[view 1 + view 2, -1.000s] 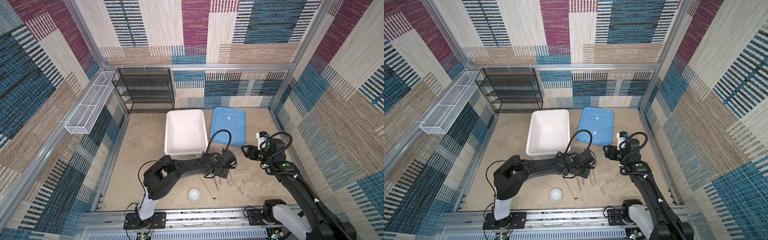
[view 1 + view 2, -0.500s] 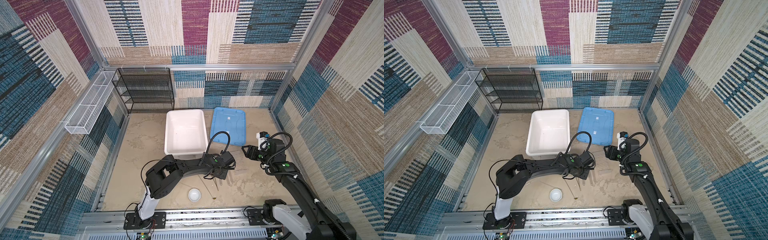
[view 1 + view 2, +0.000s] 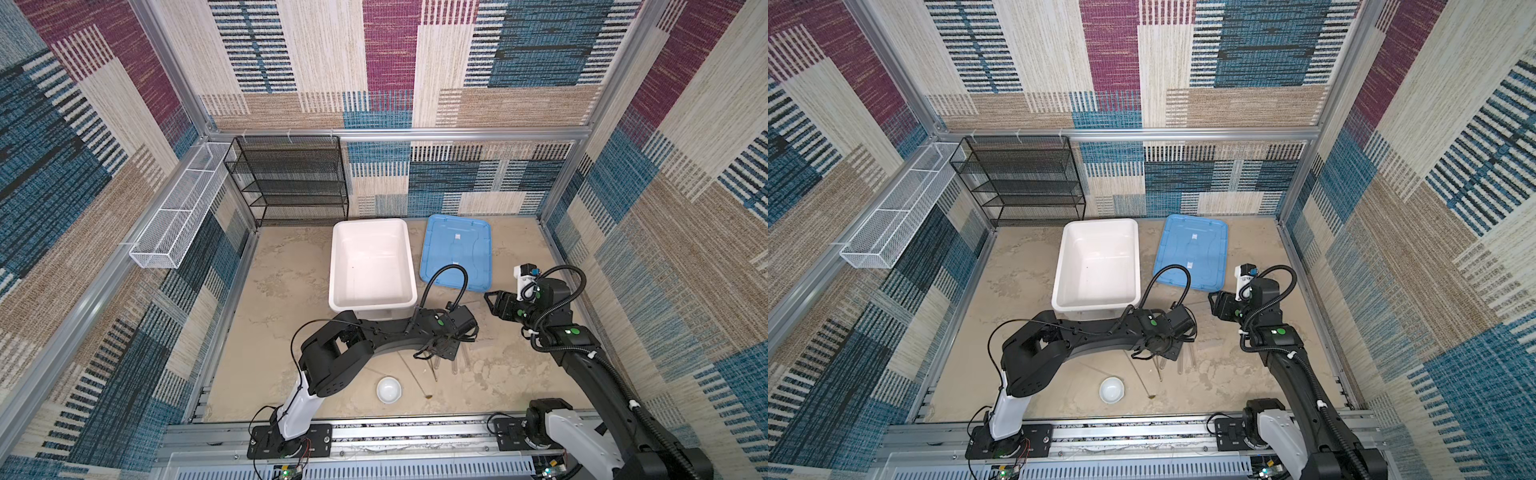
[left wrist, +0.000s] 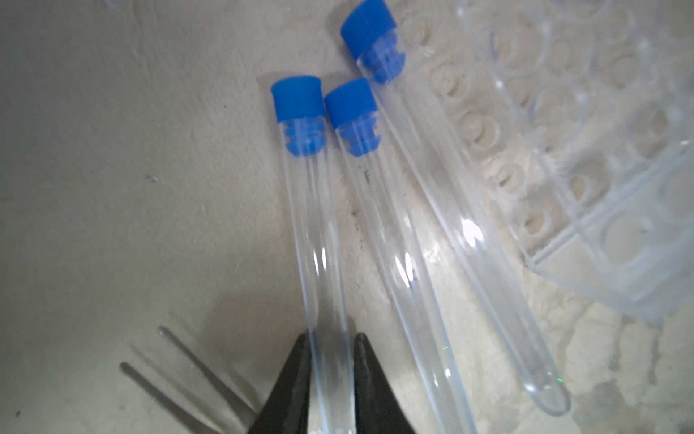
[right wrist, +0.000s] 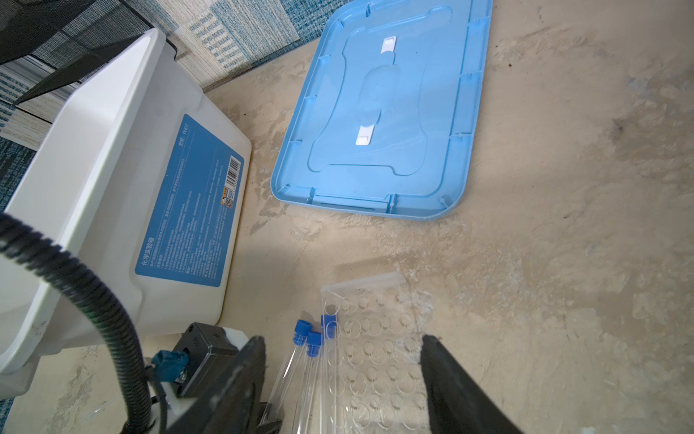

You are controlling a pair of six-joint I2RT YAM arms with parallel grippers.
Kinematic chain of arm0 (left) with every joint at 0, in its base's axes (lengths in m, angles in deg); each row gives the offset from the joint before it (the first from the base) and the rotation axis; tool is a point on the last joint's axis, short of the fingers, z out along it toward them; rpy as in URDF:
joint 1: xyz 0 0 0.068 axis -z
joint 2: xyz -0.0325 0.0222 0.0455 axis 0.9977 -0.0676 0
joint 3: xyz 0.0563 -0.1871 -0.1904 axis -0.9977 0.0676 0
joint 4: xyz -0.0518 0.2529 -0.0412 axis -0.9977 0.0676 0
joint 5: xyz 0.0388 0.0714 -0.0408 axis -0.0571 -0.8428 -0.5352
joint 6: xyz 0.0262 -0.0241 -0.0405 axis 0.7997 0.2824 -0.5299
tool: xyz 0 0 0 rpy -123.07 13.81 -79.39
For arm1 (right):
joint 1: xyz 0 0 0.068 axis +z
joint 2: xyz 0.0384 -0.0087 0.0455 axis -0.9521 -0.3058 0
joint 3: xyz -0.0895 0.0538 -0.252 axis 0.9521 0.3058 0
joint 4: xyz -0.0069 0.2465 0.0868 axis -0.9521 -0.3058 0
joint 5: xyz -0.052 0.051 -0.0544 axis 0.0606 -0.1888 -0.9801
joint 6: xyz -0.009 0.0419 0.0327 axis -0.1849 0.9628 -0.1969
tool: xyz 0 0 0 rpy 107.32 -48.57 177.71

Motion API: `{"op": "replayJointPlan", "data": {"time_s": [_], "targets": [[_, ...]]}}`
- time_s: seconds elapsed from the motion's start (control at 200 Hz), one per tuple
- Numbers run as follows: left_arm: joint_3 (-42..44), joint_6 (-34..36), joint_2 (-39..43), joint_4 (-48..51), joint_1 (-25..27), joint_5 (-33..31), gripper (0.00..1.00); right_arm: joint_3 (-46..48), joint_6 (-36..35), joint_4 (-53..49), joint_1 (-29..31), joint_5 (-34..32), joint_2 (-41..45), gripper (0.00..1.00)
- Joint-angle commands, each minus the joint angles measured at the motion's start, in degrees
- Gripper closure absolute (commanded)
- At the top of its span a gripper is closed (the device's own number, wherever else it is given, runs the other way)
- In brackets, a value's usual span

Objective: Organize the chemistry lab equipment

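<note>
The left tool (image 4: 330, 338) straddles the closed end of one capped tube (image 4: 315, 225), jaws close along its sides; whether they pinch it I cannot tell. It lies on the tabletop (image 4: 112, 188) beside two more tubes (image 4: 390, 244), near the rack (image 4: 601, 150). The right tool (image 5: 341, 338) hangs open above the rack

The left tool (image 3: 1164, 353) hangs over the clear test tubes (image 3: 1180, 365), near the white dish (image 3: 1111, 390).

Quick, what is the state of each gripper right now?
Left gripper: jaws on both sides of one test tube; whether they grip it cannot be told.
Right gripper: open, holding nothing.
</note>
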Motion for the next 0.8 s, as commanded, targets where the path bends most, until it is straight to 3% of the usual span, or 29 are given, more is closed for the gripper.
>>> {"op": "replayJointPlan", "data": {"time_s": [0.0, 0.29, 0.531, 0.796], "targets": [[0.01, -0.93, -0.69, 2.71, -0.23, -0.47, 0.78, 0.15, 0.73, 0.81, 0.0, -0.62, 0.35, 0.32], [0.82, -0.97, 1.53, -0.51, -0.83, -0.9, 0.83, 0.2, 0.7, 0.91, 0.07, -0.07, 0.23, 0.31], [5.94, -0.8, 5.51, -8.95, -1.72, 1.06, 0.84, 0.29, 0.73, 1.39, 0.0, 1.21, -0.08, 0.29], [14.54, 3.02, 13.29, -24.48, -1.75, 2.67, 0.86, 1.39, 1.29, 5.74, -0.05, 14.16, -2.33, 0.15]]}}
